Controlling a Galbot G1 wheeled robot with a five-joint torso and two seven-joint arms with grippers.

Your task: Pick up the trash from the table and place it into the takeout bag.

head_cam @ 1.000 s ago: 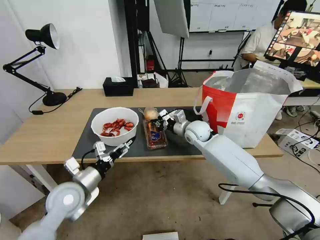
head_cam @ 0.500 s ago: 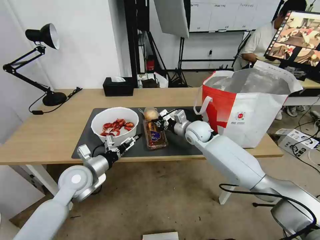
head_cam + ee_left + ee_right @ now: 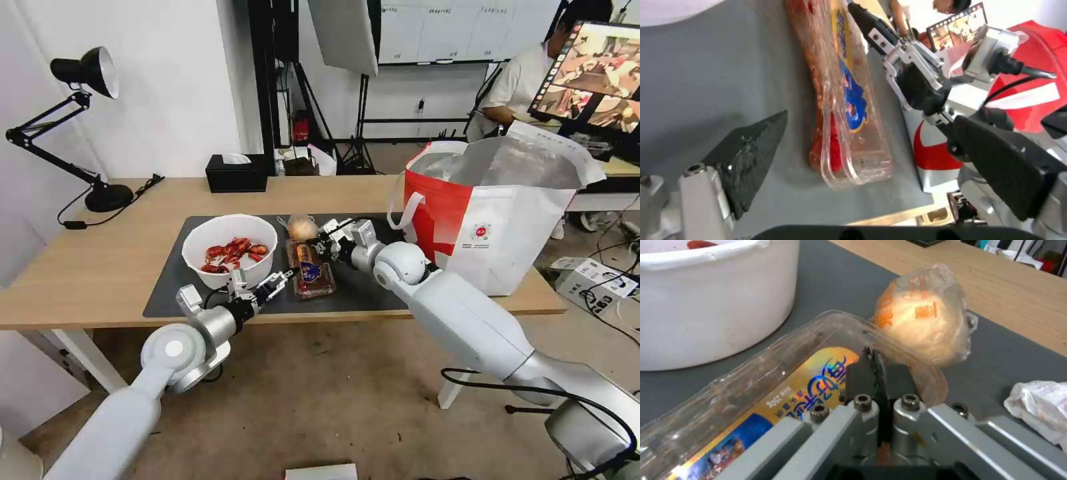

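Observation:
On the table [image 3: 100, 260] lies a dark mat [image 3: 173, 280] with the trash. The white bowl [image 3: 230, 250] holds red shells. To its right lies the clear plastic tray [image 3: 311, 270], with the knotted bag [image 3: 301, 228] behind it. The wrist view shows my right gripper [image 3: 874, 363] shut on the thin plastic at the tray's [image 3: 773, 390] far end, beside the knotted bag [image 3: 925, 316] and a crumpled tissue [image 3: 1040, 403]. My left gripper [image 3: 279, 280] is open over the mat's front edge, its fingers either side of the tray's [image 3: 849, 110] near end without touching. The red-and-white takeout bag [image 3: 493, 227] stands open at the right.
A black tissue box [image 3: 235, 173] sits at the table's back edge and a black desk lamp [image 3: 110, 197] at the far left. A cardboard box [image 3: 590, 280] lies on the floor to the right. The takeout bag's handle [image 3: 407, 207] hangs close to my right arm.
My left arm has come down a little and reached forward and right to the tray's near end. The right gripper and the tray have stayed still.

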